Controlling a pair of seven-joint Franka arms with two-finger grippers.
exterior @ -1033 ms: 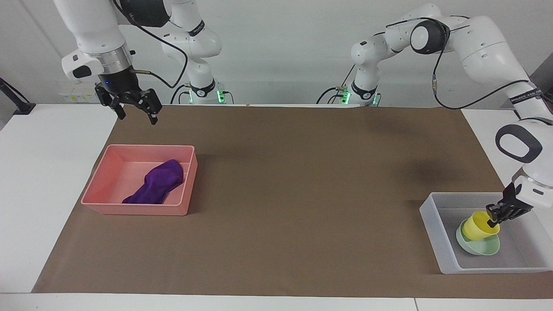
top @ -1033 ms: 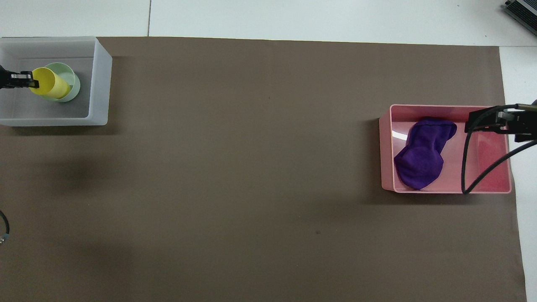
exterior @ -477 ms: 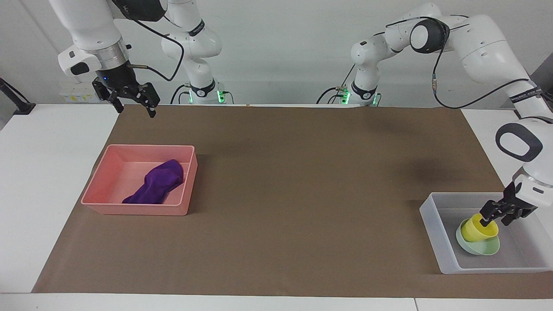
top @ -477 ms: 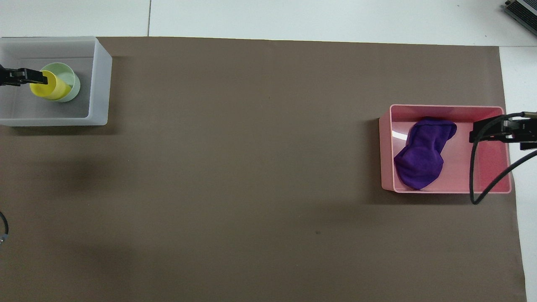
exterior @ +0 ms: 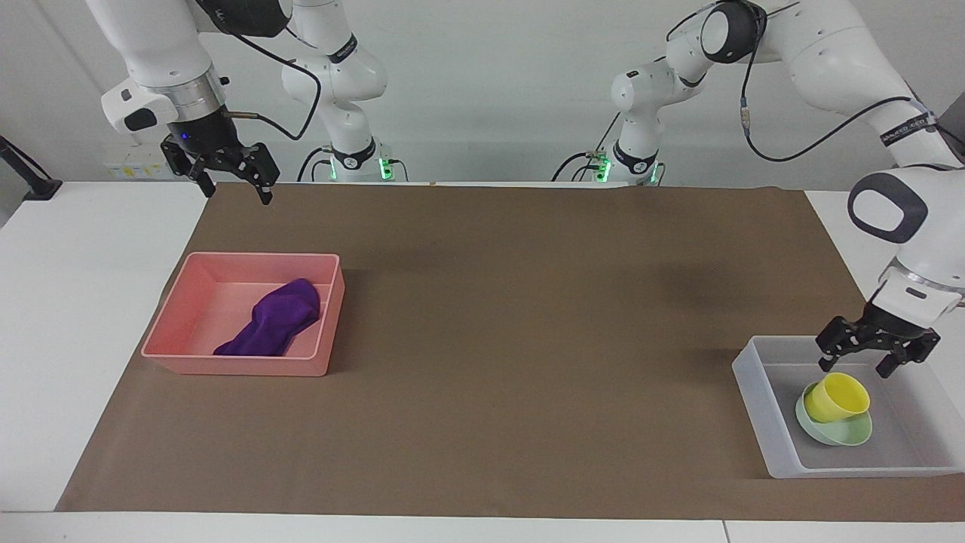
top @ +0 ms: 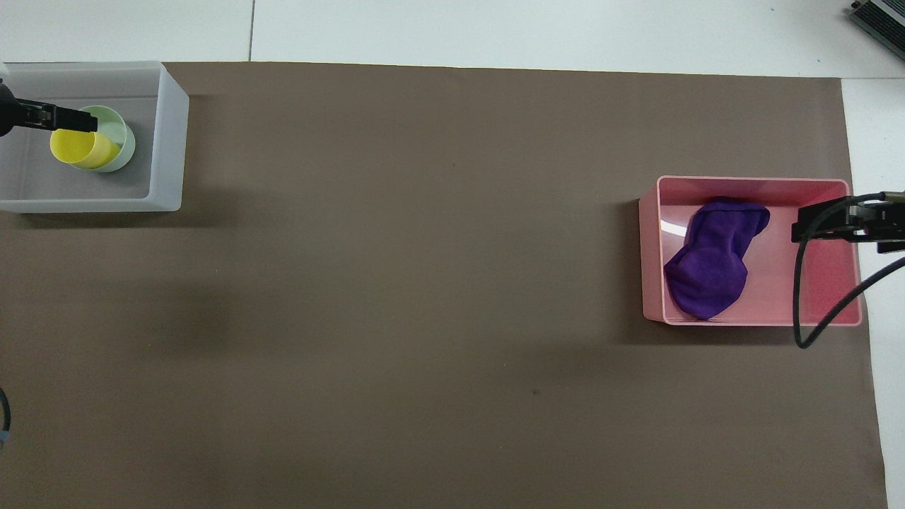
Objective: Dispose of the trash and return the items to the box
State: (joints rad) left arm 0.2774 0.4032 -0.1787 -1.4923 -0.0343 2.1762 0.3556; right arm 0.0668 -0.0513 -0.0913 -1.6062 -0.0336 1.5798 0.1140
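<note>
Nearest to the robots, your right pincer (exterior: 230, 175) waits high with its fingers wide, holding nothing, over the worktop edge beside the pink tray (exterior: 172, 320). There the purple cloth (exterior: 273, 327) lies as trash. At the left arm's end, your left pincer (exterior: 878, 353) hangs wide over the frosted box (exterior: 754, 392), because the yellow cup (exterior: 835, 397) sits tilted in the mint-green bowl (exterior: 848, 434).

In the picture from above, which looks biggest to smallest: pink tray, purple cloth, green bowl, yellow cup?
1. Pink tray
2. Purple cloth
3. Green bowl and yellow cup: unsure, since the cup covers much of the bowl.
</note>
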